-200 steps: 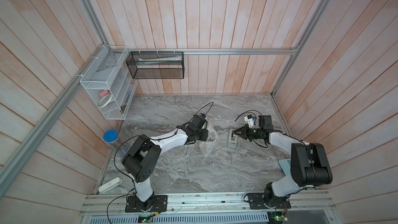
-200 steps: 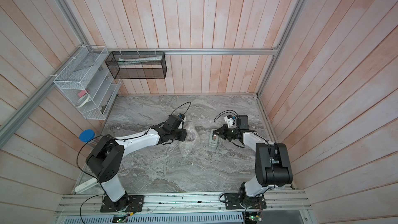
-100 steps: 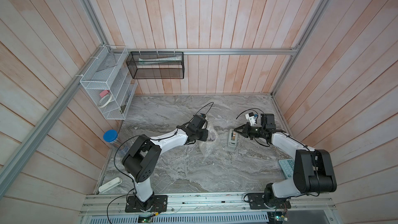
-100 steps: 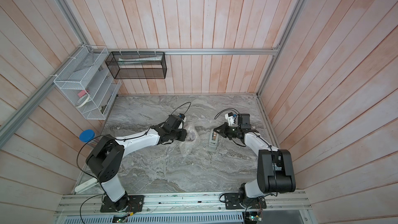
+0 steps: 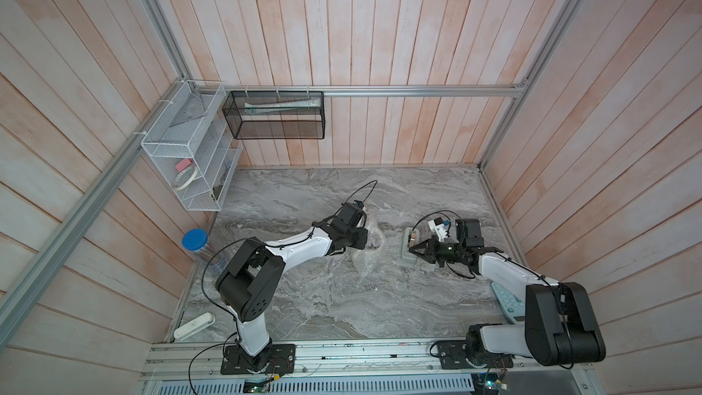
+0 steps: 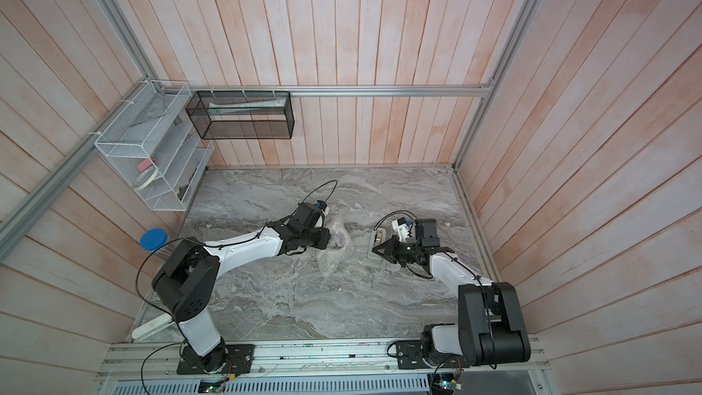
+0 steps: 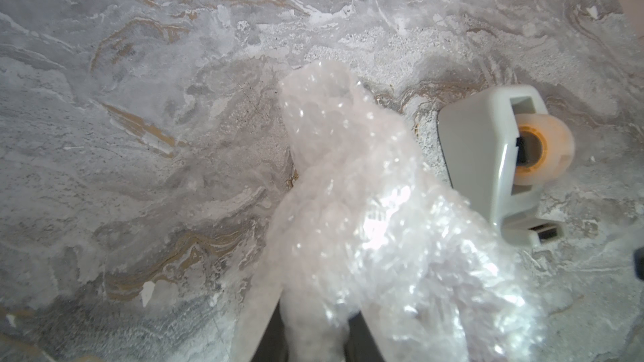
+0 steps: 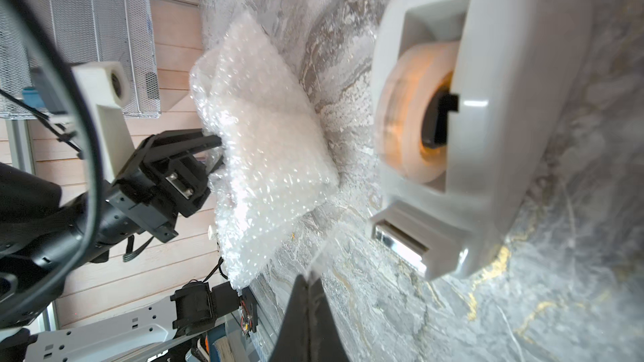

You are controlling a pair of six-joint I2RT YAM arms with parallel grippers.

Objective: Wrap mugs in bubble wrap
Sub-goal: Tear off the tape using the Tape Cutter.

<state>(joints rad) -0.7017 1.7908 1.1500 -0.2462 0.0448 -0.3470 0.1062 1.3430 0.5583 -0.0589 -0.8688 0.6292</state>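
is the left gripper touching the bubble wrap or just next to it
Touching. The right wrist view shows the left gripper clamped onto the bubble wrap, with the wrap bunched between its jaws.

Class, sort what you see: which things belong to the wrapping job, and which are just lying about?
In use: bubble wrap, held by the left arm's fingers; tape dispenser, probably for sealing; right arm's fingers, shut near it.
Lying about: blue-lidded jar, calculator, white oblong device, wall baskets.

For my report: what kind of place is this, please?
Probably a robot test cell: a left arm and right arm bolted to an aluminium rail, plank walls, a marble-patterned tabletop.
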